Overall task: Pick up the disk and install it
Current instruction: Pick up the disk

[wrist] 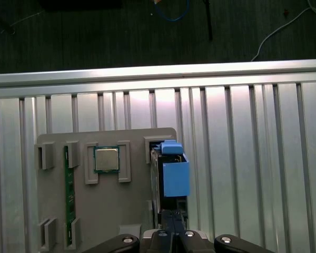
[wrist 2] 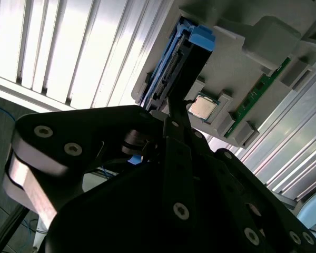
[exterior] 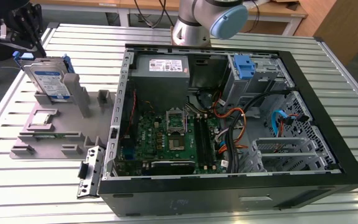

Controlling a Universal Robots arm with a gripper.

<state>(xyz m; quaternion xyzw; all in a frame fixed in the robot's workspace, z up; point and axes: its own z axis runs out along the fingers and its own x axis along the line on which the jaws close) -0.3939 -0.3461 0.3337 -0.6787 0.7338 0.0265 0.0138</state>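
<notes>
The disk (exterior: 47, 81), a silver drive with a white-and-blue label in a blue carrier, stands on edge in a slot of the grey holder (exterior: 54, 135) at the exterior view's left. My gripper (exterior: 35, 46) hangs just over its upper end. In the first wrist view the disk (wrist: 175, 176) lies straight ahead of the gripper (wrist: 173, 221), whose two fingers are pressed together, shut, with nothing seen between them. The second wrist view shows the gripper (wrist 2: 175, 105) tip against the edge of the disk (wrist 2: 181, 58); I cannot tell if they touch.
The holder also carries a small square chip (wrist: 106, 159) and a green memory stick (wrist: 69, 195). The open computer case (exterior: 229, 116) lies at the exterior view's right, with a blue latch (exterior: 244, 66) and a metal drive cage (exterior: 288, 151). The arm's base (exterior: 197, 23) stands behind it.
</notes>
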